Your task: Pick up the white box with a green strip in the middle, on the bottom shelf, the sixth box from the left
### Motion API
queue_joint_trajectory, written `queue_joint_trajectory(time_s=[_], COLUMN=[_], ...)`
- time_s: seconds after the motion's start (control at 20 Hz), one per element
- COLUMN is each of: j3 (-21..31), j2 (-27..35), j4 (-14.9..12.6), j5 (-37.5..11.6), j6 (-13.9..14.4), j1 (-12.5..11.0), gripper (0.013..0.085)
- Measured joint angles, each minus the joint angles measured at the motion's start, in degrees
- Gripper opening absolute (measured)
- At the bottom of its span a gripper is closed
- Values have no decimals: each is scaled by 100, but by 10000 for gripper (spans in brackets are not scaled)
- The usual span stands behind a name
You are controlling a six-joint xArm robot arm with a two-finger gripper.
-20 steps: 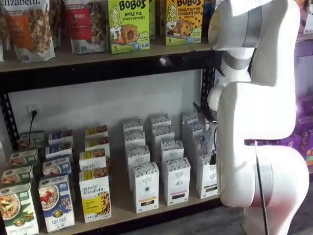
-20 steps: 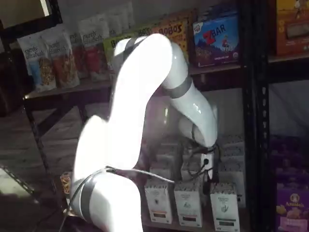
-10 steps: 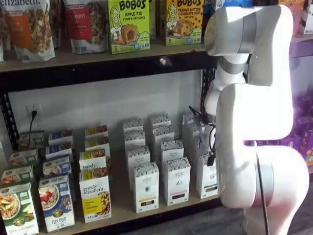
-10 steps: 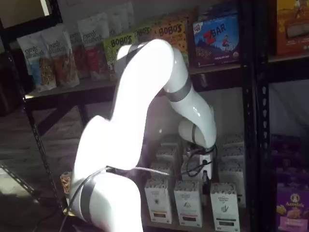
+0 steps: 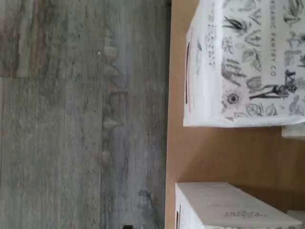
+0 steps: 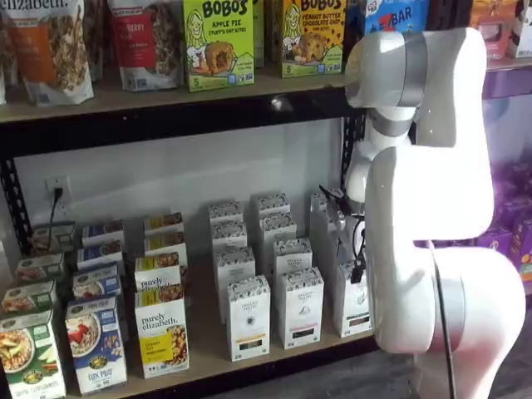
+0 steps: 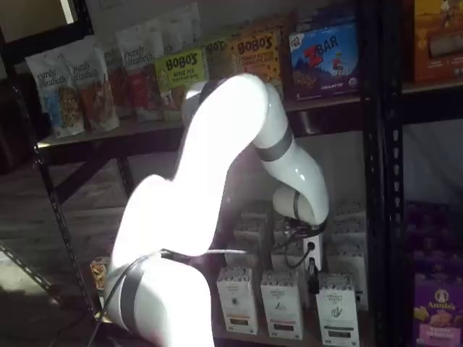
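- Wrist view looks straight down past the front edge of the bottom shelf (image 5: pixel 214 148) to the grey floor (image 5: pixel 81 114). Two white cartons stand at that edge. The speckled-top carton (image 5: pixel 243 62) shows a pinkish strip on its front, so I take it for a neighbour, not the target.
- In a shelf view the pincer (image 7: pixel 312 278) hangs low in front of the white cartons. Its black fingers show side-on, with no gap to be made out. From how it is set, I judge it spread wide, and it holds nothing.
- The white box (image 7: pixel 337 311) stands upright at the front of its column, just below and beside the pincer, with a clear gap to the next carton (image 7: pixel 282 305). In a shelf view the arm half hides this white box (image 6: pixel 353 303).
- It looks a light, thin-walled cardboard carton: stiff enough to lift, but it would dent under a hard squeeze, and its smooth faces may slip.
- Being tall and slim, it could tip if nudged at the top. I would grip its two narrow sides, near the upper half.
- Even with some room beside the neighbour, one finger may catch it.
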Motion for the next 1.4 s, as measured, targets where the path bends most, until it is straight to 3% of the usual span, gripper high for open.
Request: queue_joint_trajectory(time_s=[0.35, 0.55, 0.8, 1.15, 1.4], j3=[-521, -872, -1247, -1699, -1855], j2=[415, 675, 978, 1338, 1522], j4=[-149, -385, -818, -1776, -2206], j5=[124, 248, 323, 597, 651], j6=[86, 256, 627, 1526, 1986], j1=[-53, -96, -102, -37, 45], gripper=[850, 850, 850, 850, 850])
